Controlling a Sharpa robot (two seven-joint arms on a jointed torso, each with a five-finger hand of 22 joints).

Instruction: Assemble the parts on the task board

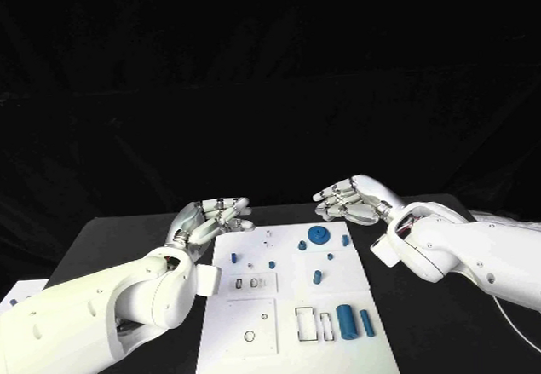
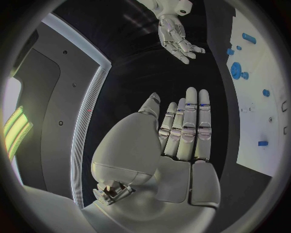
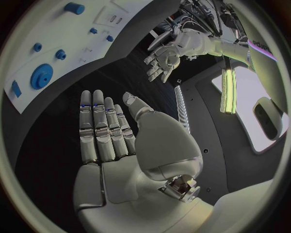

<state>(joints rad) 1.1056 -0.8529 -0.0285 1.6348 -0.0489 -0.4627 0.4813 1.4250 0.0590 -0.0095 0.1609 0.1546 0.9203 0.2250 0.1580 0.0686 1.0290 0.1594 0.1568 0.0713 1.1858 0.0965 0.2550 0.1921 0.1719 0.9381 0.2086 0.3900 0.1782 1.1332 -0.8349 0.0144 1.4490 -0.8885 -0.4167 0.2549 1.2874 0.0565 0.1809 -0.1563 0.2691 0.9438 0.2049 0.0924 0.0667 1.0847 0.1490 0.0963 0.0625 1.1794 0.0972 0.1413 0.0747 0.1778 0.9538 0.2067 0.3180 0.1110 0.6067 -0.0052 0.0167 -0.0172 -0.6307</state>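
Hovering over the far end of the white board [image 1: 294, 356], both hands empty.
Left hand [image 1: 211, 218] and right hand [image 1: 351, 199] are released, metal fingers partly bent; smooth blue parts [image 1: 345, 319] lie flat on it.

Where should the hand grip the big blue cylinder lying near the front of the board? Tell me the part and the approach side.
Grip the big blue cylinder across its middle, on its long curved sides, coming from above. It lies flat on the task board, long axis pointing away from the robot, so its ends are harder to pinch. A slimmer blue pin lies close alongside, so the fingers probably need care there. The right hand, partly open, seems nearer.
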